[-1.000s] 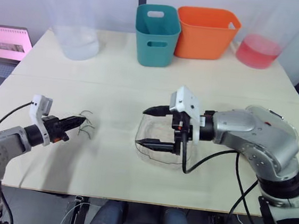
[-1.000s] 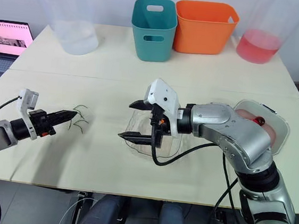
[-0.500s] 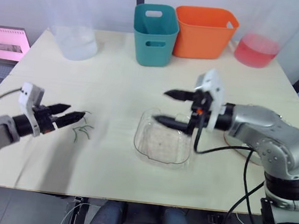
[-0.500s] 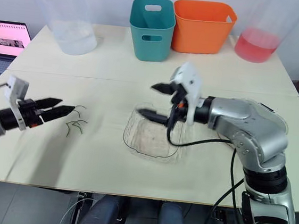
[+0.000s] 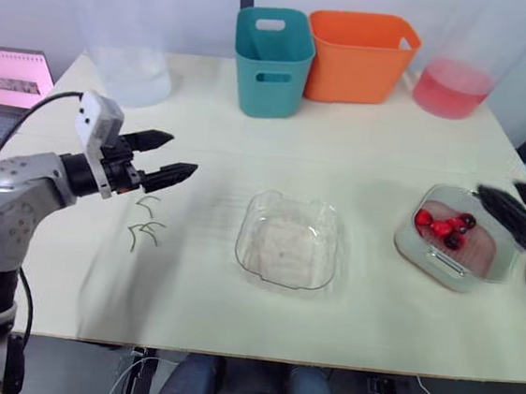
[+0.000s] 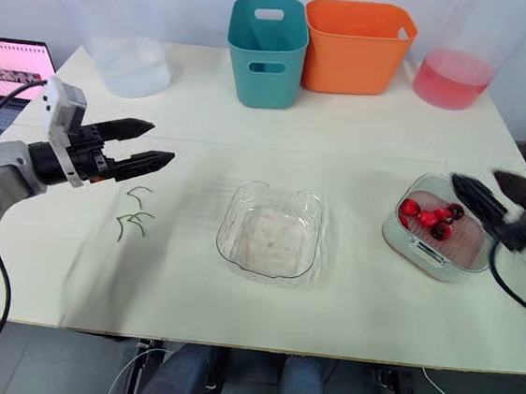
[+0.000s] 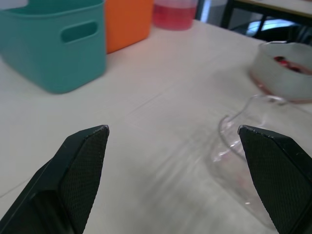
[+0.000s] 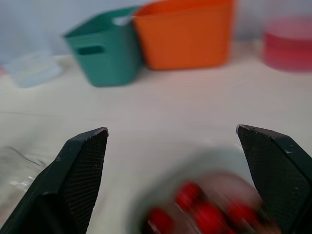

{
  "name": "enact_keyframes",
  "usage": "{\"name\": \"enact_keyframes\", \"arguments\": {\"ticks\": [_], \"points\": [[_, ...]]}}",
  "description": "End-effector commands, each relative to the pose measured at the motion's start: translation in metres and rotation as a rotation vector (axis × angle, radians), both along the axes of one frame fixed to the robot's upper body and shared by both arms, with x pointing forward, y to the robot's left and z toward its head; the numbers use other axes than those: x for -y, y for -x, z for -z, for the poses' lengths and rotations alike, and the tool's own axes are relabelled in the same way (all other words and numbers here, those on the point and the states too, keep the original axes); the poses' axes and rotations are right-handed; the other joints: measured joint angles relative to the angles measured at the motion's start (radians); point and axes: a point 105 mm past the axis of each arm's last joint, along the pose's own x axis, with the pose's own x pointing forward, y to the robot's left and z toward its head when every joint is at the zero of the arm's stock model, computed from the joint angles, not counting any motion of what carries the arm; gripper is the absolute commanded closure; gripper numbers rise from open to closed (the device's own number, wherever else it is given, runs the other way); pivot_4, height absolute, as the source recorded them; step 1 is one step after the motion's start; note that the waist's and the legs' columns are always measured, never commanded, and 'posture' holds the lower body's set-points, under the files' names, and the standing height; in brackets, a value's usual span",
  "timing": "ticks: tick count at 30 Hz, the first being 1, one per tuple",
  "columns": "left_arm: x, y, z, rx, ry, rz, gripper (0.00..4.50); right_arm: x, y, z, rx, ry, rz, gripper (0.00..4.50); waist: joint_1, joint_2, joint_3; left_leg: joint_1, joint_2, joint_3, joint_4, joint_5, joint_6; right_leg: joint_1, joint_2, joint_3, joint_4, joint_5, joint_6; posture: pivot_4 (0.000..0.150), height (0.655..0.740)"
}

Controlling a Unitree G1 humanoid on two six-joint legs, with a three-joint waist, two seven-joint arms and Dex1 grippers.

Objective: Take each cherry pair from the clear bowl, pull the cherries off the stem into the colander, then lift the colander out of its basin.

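clear bowl centred; colander with cherries at its 3 o'clock; left gripper and right gripper spread wide, gripping nothing.

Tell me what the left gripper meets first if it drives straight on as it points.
The left gripper probably meets bare beige tabletop between the teal plastic bin and the clear square bowl; depth unclear.

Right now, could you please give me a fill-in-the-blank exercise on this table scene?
1. The clear bowl in the table's middle holds ____ cherries.
2. The cherries in the colander are ____ in colour.
3. The loose stems lie near the left gripper, whose fingers are ____.
4. Of the teal bin and the orange bin, the teal one stands on the robot's ____.
Missing words: no; red; open; left.
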Motion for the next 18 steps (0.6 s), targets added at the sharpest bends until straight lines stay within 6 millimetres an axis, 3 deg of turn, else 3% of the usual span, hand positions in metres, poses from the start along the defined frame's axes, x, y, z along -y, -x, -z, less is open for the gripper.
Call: {"name": "enact_keyframes", "arguments": {"ticks": [1,5,10,12,16,18], "points": [[-0.027,-0.003,-0.006,0.070,0.032,-0.093,0.04,0.025,0.024,-0.008,0.074,0.010,0.096,0.00,-0.007,0.000,0.000,0.000,0.000,0.000,0.000,0.000,0.000,0.000,0.000,0.000,0.000,0.000,0.000,0.150,0.7400],[-0.040,-0.003,0.010,0.044,0.042,-0.127,0.04,0.034,0.036,-0.002,0.059,0.022,0.137,0.00,-0.007,0.000,0.000,0.002,0.000,0.000,0.000,0.000,0.000,0.002,0.000,0.000,0.000,0.000,0.000,0.150,0.7400],[-0.035,-0.003,0.011,0.035,0.008,-0.113,0.04,0.041,0.032,0.002,-0.059,0.151,0.139,0.00,-0.005,0.000,0.000,0.001,0.000,-0.001,0.001,0.000,0.000,0.003,0.000,0.000,-0.001,0.000,0.000,0.150,0.7400],[-0.023,0.001,0.012,0.007,-0.049,-0.050,0.04,0.032,0.026,-0.004,-0.134,0.201,0.059,0.00,-0.005,0.000,0.000,0.001,-0.001,0.000,0.001,0.000,0.000,0.003,-0.001,0.000,-0.001,0.000,0.000,0.150,0.7400],[0.036,0.032,-0.013,0.023,-0.083,0.247,0.04,-0.003,0.015,-0.014,-0.421,0.447,-0.206,0.00,-0.008,0.001,0.001,0.001,0.000,0.000,0.002,-0.001,0.001,0.003,-0.001,0.000,-0.001,0.000,0.000,0.150,0.7400],[0.059,0.052,-0.015,0.008,-0.127,0.397,0.04,-0.016,0.010,-0.017,-0.472,0.521,-0.319,0.00,-0.008,0.001,0.001,-0.001,0.001,0.000,0.003,-0.001,0.001,0.003,0.001,-0.003,-0.002,0.000,0.000,0.150,0.7400]]}}
